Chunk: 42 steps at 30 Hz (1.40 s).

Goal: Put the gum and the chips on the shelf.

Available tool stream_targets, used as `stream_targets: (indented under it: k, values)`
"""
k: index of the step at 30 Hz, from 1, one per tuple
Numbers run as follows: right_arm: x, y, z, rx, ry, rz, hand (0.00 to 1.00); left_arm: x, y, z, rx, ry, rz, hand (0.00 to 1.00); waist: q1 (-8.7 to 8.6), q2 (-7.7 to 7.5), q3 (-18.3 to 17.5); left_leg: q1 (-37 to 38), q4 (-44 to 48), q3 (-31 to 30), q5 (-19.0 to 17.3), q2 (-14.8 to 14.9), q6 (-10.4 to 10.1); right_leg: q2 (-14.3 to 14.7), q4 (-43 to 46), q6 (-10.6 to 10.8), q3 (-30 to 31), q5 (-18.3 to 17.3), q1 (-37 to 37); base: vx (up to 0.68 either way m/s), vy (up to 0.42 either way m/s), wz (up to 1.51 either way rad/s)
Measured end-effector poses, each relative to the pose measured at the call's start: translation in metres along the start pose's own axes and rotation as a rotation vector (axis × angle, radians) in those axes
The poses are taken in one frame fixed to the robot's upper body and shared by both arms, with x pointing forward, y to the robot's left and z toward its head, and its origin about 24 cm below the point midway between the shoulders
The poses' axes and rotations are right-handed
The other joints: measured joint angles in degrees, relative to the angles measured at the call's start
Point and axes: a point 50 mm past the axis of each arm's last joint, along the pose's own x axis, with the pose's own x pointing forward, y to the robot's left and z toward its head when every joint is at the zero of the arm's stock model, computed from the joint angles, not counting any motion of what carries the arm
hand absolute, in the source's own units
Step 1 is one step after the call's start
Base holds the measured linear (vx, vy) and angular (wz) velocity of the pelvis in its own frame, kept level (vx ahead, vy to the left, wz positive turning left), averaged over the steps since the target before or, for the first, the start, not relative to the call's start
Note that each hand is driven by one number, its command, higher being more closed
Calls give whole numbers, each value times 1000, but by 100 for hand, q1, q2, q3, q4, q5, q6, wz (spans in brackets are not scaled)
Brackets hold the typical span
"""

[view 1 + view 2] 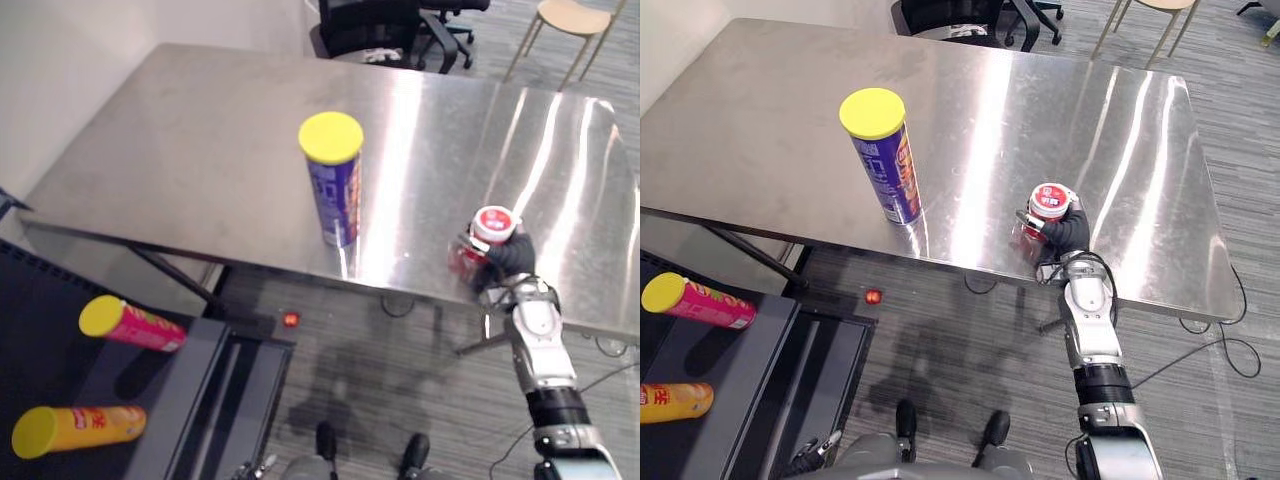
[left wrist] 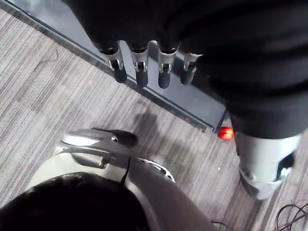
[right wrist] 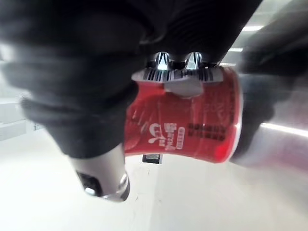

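Currently right robot hand (image 1: 1068, 235) clamped round gum tub (image 1: 1048, 205), right of chips can (image 1: 885, 160) on worktop (image 1: 790, 120), probably for lift. Shelf (image 1: 180, 400) below-left of chips can. Left robot hand (image 2: 139, 72) fingers straight, idle.

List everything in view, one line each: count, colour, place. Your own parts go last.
table: one, bare steel, in front of the robot
blue chips can: one, yellow lid, upright on the table near its front edge
gum tub: one, red with a white and red lid, at the table's front edge, in the right hand
shelf: one, dark, low at the robot's left
pink chips can: one, yellow lid, upright on the shelf
orange chips can: one, yellow lid, upright on the shelf
office chairs: two, black, beyond the table
wooden chair: one, pale, far right
small round thing: one, red, on the carpet under the table
right hand: curled round the gum tub
left hand: fingers straight, above the carpet
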Motion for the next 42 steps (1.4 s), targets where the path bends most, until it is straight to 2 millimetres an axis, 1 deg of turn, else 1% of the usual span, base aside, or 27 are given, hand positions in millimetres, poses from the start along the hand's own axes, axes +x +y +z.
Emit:
stream_targets:
  k: [3, 5, 9, 12, 14, 16, 21, 27, 29, 30, 31, 32, 33, 34, 35, 36, 37, 38, 39, 40, 41, 42]
  values:
    - [-1, 4, 4, -21, -18, 20, 100, 0, 0, 2, 0, -7, -1, 0, 1, -1, 1, 26, 1, 12, 0, 12, 0, -13, 4, 14, 28, 9, 16, -20, -7, -2]
    - [-4, 4, 9, -24, -39, 23, 100, 0, 0, 2, -4, -9, 2, 0, 0, -1, 1, 32, 7, 13, -1, 8, 0, -20, 5, 20, 31, 12, 25, 0, 0, 0]
    - [-18, 1, 13, -33, -59, 28, 100, 1, 0, 3, 33, -6, -3, 0, -21, 0, 1, 163, 40, -26, -7, 1, 0, -39, 10, 22, -1, 12, 201, -15, 2, 4]
    - [-26, -8, 23, -51, -98, 2, 100, 1, 0, 3, 35, -5, -3, 0, -50, 2, -1, 199, 61, -52, -13, 6, 9, -56, 99, 24, -8, 10, 218, -45, 11, 3]
    - [-31, -18, 33, -65, -139, -34, 100, 0, 0, 2, 37, 1, -2, 0, -70, 2, -1, 236, 80, -98, -21, -13, 24, -77, 120, 25, -23, 8, 274, -73, 22, 5]
    - [-35, -22, 36, -73, -147, -48, 100, 0, 0, 2, 44, 1, -3, 0, -69, 4, -9, 281, 91, -113, -19, -23, 27, -86, 120, 27, -25, 7, 327, -68, 11, 1]
    - [-43, -23, 36, -80, -139, -33, 100, 0, 0, 1, 59, 5, -6, 0, -71, 10, -48, 310, 71, -102, 25, -26, 47, -79, 92, 30, -2, 4, 344, -69, -9, -3]
    - [-58, -29, 24, -78, -75, -41, 100, -2, 3, -5, 50, 29, 3, 0, -74, 16, -293, 333, 66, -61, 38, -18, 45, -67, 83, 30, 41, 5, 346, -3, 0, -2]
    - [-60, -30, 22, -75, -66, -43, 100, -2, 3, -7, 48, 35, 3, 0, -82, 19, -318, 335, 124, -41, 29, -6, 43, -77, 141, 28, 64, 3, 338, -4, 7, -6]
    - [-61, -29, 21, -62, -62, -51, 100, -2, 3, -7, 46, 35, 3, 0, -84, 29, -311, 245, 346, -38, -67, 32, 38, -89, 277, 24, 84, -28, 295, -40, 8, -2]
    - [-61, -26, 19, -43, -59, -55, 100, -2, 3, -6, 41, 33, 2, 0, -85, 44, -293, 119, 694, -54, -223, 77, 48, -121, 485, 20, 87, -141, 245, -50, 10, 0]
    - [-61, -24, 18, -37, -56, -50, 100, -2, 2, -6, 39, 33, 0, 0, -82, 61, -277, 57, 874, -69, -303, 102, 55, -146, 628, 10, 86, -222, 210, -93, 21, 9]
    - [-61, -20, 17, -28, -52, -32, 100, -1, 1, -6, 40, 33, -5, 0, -82, 104, -221, -22, 1177, -132, -434, 140, 52, -183, 895, 6, 75, -365, 183, -126, 17, 17]
    - [-60, -15, 15, -9, -44, -10, 100, -1, 0, -6, 37, 34, -11, 0, -70, 132, -181, -95, 1339, -187, -497, 169, 51, -202, 1064, -10, 40, -467, 181, -151, 7, 19]
    - [-58, -11, 13, -1, -40, 6, 100, -1, 0, -6, 28, 34, -13, 0, -61, 141, -158, -133, 1363, -224, -508, 180, 41, -202, 1118, -35, 20, -492, 175, -164, -33, 30]
    - [-55, -2, 10, 13, -30, 38, 100, -1, -1, -6, 7, 33, -17, 0, -62, 159, -145, -231, 1382, -364, -493, 187, 33, -190, 1139, -87, -103, -525, 155, -173, -67, 57]
    - [-52, 4, 9, 23, -29, 64, 100, -1, -2, -4, 8, 27, -25, 0, -68, 177, -140, -406, 1335, -588, -365, 171, -1, -194, 1142, -124, -308, -545, 83, -163, -76, 75]
    - [-50, 6, 10, 31, -34, 74, 100, 0, -3, -3, 10, 23, -29, 0, -65, 168, -139, -487, 1252, -715, -280, 154, -47, -188, 1128, -124, -449, -545, 60, -162, -99, 112]
    - [-46, 8, 13, 42, -50, 82, 100, 0, -4, -1, 12, 18, -37, 0, -67, 227, -127, -647, 1024, -1021, -53, 111, -135, -188, 1130, -140, -746, -553, -28, -124, -111, 121]
    - [-41, 8, 17, 40, -72, 83, 100, 1, -7, -1, 13, 14, -45, 0, -38, 242, -112, -676, 700, -1098, 50, 151, -186, -165, 1163, -202, -1016, -560, -105, -160, -158, 149]
    - [-38, 8, 21, 37, -89, 81, 100, 0, -5, -4, 11, 29, -41, 0, -18, 251, -108, -670, 292, -856, -21, 239, -130, -119, 965, -296, -1269, -463, -71, -105, -138, 125]
    - [-37, 6, 23, 34, -98, 75, 100, 0, -5, -5, 9, 39, -38, 0, -21, 221, -105, -683, 256, -579, -63, 263, -40, -196, 844, -342, -1439, -409, -66, -94, -74, 109]
